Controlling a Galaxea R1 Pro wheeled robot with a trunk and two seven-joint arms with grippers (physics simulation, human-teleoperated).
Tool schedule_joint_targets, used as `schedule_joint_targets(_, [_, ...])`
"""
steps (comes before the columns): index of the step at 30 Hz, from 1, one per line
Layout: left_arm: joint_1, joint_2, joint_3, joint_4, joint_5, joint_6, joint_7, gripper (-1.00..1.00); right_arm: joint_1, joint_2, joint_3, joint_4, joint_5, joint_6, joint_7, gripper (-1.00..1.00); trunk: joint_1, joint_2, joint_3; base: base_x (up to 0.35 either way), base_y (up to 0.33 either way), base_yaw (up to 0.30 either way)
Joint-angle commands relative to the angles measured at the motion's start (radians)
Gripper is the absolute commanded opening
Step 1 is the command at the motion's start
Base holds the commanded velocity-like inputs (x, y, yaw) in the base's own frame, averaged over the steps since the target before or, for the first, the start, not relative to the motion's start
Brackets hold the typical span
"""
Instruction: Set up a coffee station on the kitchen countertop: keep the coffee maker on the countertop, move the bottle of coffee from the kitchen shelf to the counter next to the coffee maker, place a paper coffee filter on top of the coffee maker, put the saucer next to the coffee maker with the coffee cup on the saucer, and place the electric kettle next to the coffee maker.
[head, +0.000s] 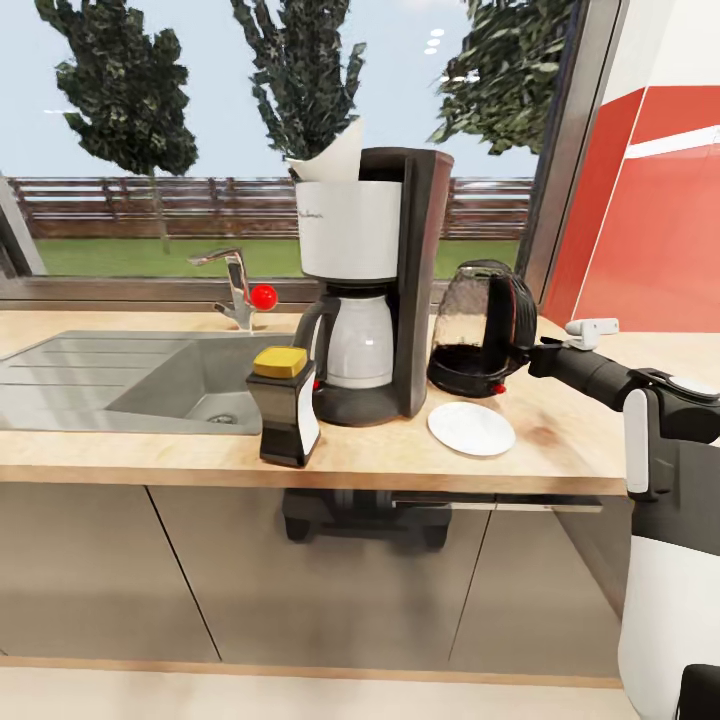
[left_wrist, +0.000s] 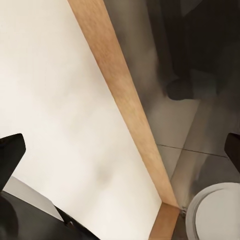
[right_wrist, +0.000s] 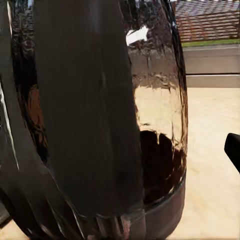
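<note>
The black-and-white coffee maker (head: 362, 285) stands on the kitchen countertop (head: 150, 445) with the paper coffee filter (head: 335, 158) upright on its top. In front of it, to the left, is the bottle of coffee (head: 287, 405), black with a yellow cap. The electric kettle (head: 483, 332) rests right of the machine, and the white saucer (head: 471, 428) lies bare in front of the kettle. My right gripper (head: 535, 358) is at the kettle's black handle (right_wrist: 90, 110), open, with one fingertip (right_wrist: 233, 150) apart from it. My left gripper (left_wrist: 120, 152) hangs open over the floor. The coffee cup is out of view.
A steel sink (head: 110, 380) with a faucet (head: 235, 285) and red knob takes up the counter's left. A window runs behind, and a red and white wall (head: 650, 220) closes the right. Dark cabinet fronts (head: 330, 590) stand below the worktop.
</note>
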Motion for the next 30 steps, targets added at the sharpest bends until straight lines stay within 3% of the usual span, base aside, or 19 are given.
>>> schedule_joint_targets(1, [0.001, 0.000, -0.003, -0.002, 0.003, -0.002, -0.001, 1.00, -0.001, 0.000, -0.001, -0.001, 0.000, 0.007, 0.004, 1.00, 0.000, 0.000, -0.001, -0.011, 0.000, 0.000])
schedule_joint_targets(8, [0.001, 0.000, -0.004, -0.002, 0.003, -0.002, -0.001, 1.00, -0.001, 0.000, -0.001, -0.001, 0.000, 0.007, 0.004, 1.00, 0.000, 0.000, -0.001, -0.075, 0.000, 0.000])
schedule_joint_targets(19, [0.001, 0.000, -0.005, -0.002, 0.003, -0.002, -0.001, 1.00, -0.001, -0.001, -0.003, -0.001, -0.001, 0.007, 0.017, 1.00, 0.000, 0.000, -0.001, -0.302, 0.000, 0.000])
schedule_joint_targets(27, [0.001, 0.000, -0.005, -0.002, 0.003, -0.002, -0.001, 1.00, -0.001, -0.015, -0.006, -0.001, 0.001, 0.007, 0.170, 1.00, 0.000, 0.000, -0.001, -0.333, 0.000, 0.000])
schedule_joint_targets(30, [0.001, 0.000, -0.005, -0.002, 0.003, -0.002, -0.001, 1.00, -0.001, -0.042, -0.006, -0.001, 0.001, 0.008, 0.236, 1.00, 0.000, 0.000, -0.001, -0.331, 0.000, 0.000])
